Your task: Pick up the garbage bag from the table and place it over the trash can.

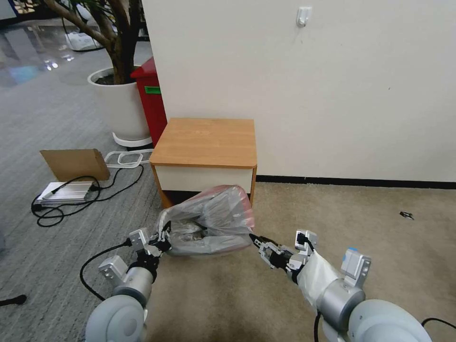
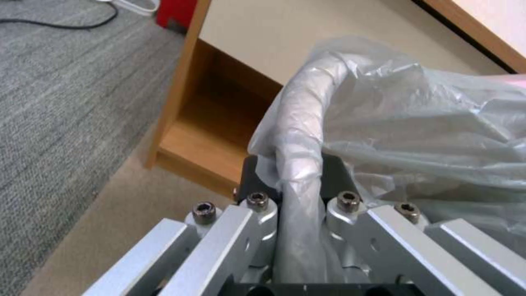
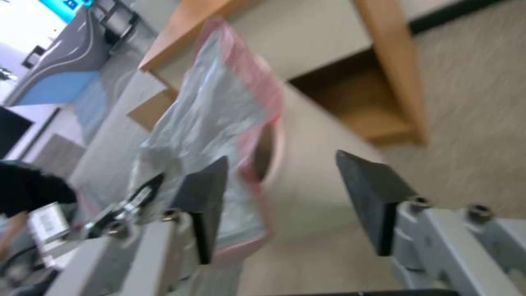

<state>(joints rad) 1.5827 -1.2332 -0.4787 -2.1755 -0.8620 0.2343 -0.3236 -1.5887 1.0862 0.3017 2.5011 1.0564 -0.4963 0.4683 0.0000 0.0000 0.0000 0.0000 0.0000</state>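
Two claws flank the garbage bag (image 1: 209, 221) before the nightstand (image 1: 205, 142): left claw (image 1: 164, 239) clamps its bagged rim, right claw (image 1: 255, 241) gapes beside the pink edge.

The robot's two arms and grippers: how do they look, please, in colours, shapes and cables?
Both arms are rounded light-grey shells with silver metal wrist cylinders. The left gripper and the right gripper have silver aluminium linkage bars with hex bolts and black finger pads. A black cable loops beside the left arm. White plastic wraps the right forearm, with a small blue-topped block.
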